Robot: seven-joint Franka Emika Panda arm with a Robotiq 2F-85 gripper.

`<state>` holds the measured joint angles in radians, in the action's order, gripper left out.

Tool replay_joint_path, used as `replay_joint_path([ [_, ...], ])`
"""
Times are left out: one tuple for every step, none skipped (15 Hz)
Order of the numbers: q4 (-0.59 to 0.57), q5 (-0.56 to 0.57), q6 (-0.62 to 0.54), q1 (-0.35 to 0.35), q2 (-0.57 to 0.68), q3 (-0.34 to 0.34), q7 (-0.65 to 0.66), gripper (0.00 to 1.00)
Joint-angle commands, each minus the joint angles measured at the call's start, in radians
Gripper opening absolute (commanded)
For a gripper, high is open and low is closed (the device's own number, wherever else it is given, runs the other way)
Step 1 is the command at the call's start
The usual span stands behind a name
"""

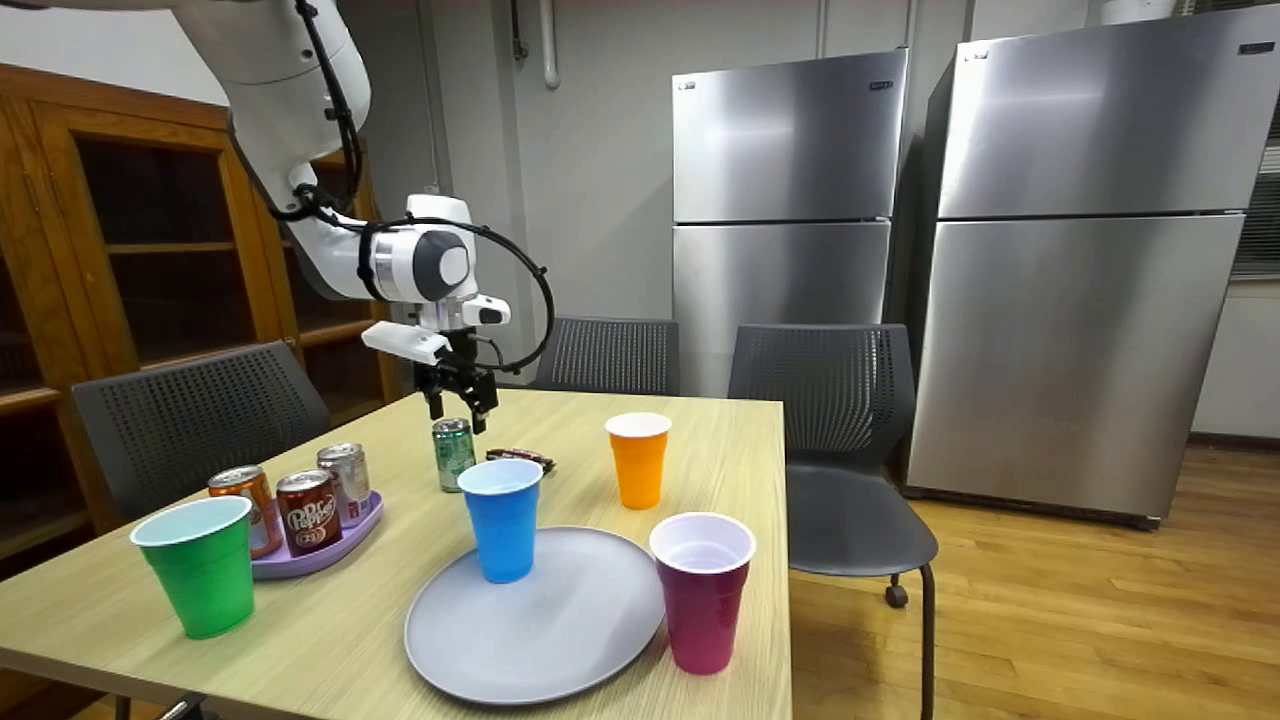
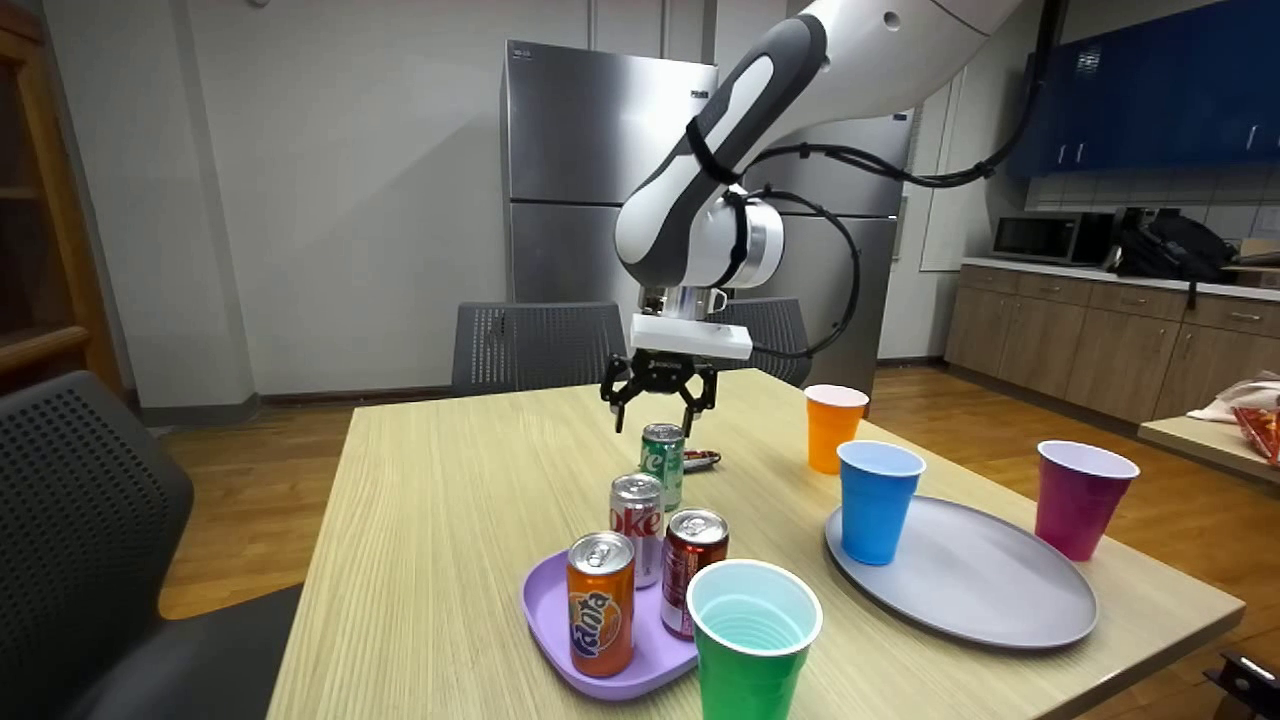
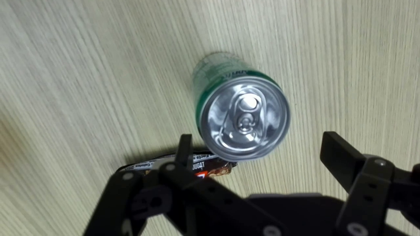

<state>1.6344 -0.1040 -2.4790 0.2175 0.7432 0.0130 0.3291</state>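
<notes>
Above green can (image 1: 455, 459): gripper (image 2: 653, 420) (jaws apart)

A wooden cabinet (image 1: 165, 248) with dark panes fills the upper left of an exterior view; a steel refrigerator (image 1: 785, 200) stands before the grey wall (image 1: 600, 180) right of upper centre, another refrigerator (image 1: 1085, 300) at far right; wood flooring (image 1: 1060, 600) shows lower right; in an exterior view, blue cupboards (image 2: 1165, 105) hang upper right above a wood-fronted counter (image 2: 1100, 335).
</notes>
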Motion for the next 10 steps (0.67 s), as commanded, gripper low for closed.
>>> replay_joint_path([
  [-0.003, 0.009, 0.002, -0.007, 0.000, -0.008, 0.006, 1.00],
  [-0.003, 0.009, 0.002, -0.007, 0.000, -0.008, 0.006, 1.00],
  [-0.003, 0.009, 0.002, -0.007, 0.000, -0.008, 0.006, 1.00],
  [-0.003, 0.009, 0.002, -0.007, 0.000, -0.008, 0.006, 1.00],
  [-0.003, 0.009, 0.002, -0.007, 0.000, -0.008, 0.006, 1.00],
  [-0.003, 0.009, 0.002, -0.007, 0.000, -0.008, 0.006, 1.00],
  [0.003, 0.008, 0.003, -0.008, -0.005, -0.009, 0.004, 1.00],
  [0.008, 0.011, 0.001, -0.007, -0.008, -0.008, 0.004, 1.00],
  [0.013, 0.011, 0.000, -0.006, -0.010, -0.007, 0.004, 1.00],
  [0.014, 0.011, 0.000, -0.006, -0.008, -0.006, 0.005, 1.00],
])
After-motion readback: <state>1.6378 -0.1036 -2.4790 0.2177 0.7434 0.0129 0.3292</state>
